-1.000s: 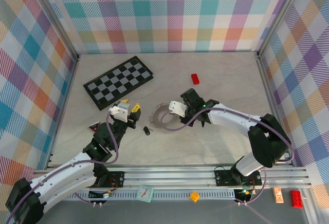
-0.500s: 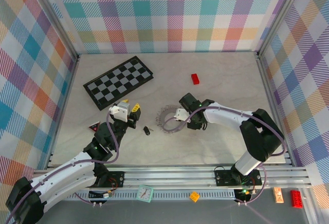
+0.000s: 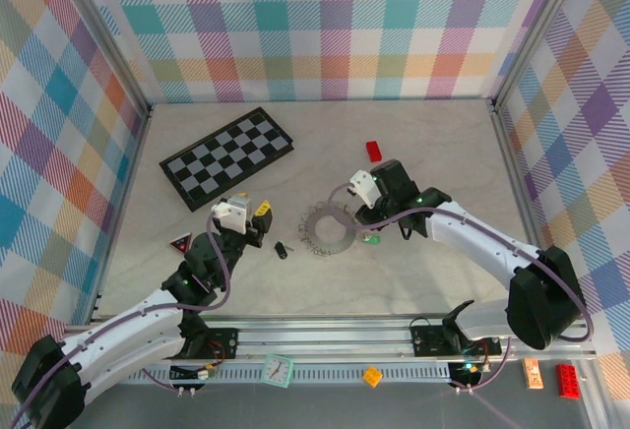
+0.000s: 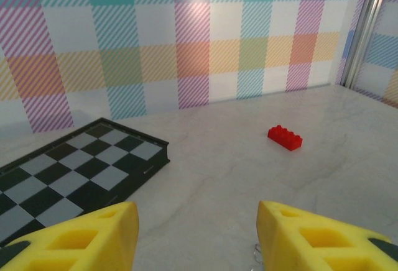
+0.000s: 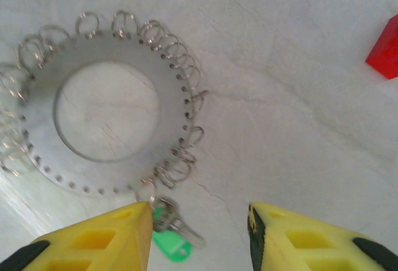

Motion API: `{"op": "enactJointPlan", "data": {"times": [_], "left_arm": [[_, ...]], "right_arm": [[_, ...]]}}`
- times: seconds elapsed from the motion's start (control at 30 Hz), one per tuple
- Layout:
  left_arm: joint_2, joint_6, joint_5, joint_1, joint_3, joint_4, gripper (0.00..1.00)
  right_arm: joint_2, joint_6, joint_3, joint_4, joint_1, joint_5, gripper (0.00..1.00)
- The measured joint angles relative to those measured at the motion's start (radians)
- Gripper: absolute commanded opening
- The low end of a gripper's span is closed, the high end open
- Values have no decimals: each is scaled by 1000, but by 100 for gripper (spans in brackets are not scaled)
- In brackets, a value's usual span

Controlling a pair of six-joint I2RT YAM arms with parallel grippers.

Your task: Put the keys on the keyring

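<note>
Marbled tabletop between plaid walls. Keyring (image 5: 169, 106) flat at centre. Green key (image 5: 171, 246) at its near-right rim, touching the wire loops, metal shaft slanting away from the ring. Black key (image 3: 282, 249) just left of the ring, apart. Right gripper (image 5: 199, 234) spread above green key, pressed together a second ago. Left gripper (image 4: 198, 234) spread, empty, barely moved.

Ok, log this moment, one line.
left gripper: open | right gripper: open above green key | green key: at keyring rim | black key: apart from keyring
</note>
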Motion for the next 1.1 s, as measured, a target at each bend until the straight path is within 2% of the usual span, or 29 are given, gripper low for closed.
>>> {"op": "enactJointPlan", "data": {"times": [0.2, 0.33, 0.67, 0.93, 1.1], "left_arm": [[33, -47, 20, 1, 2, -50, 55], [62, -90, 21, 1, 2, -58, 55], [164, -246, 18, 1, 39, -59, 54], [198, -297, 19, 1, 49, -58, 54], [201, -306, 17, 1, 49, -58, 54]], "right_arm": [[61, 302, 12, -28, 0, -77, 39], [129, 407, 64, -72, 0, -105, 39], [386, 432, 268, -142, -18, -93, 28], [465, 489, 315, -153, -87, -66, 31], [496, 526, 315, -154, -95, -85, 30]]}}
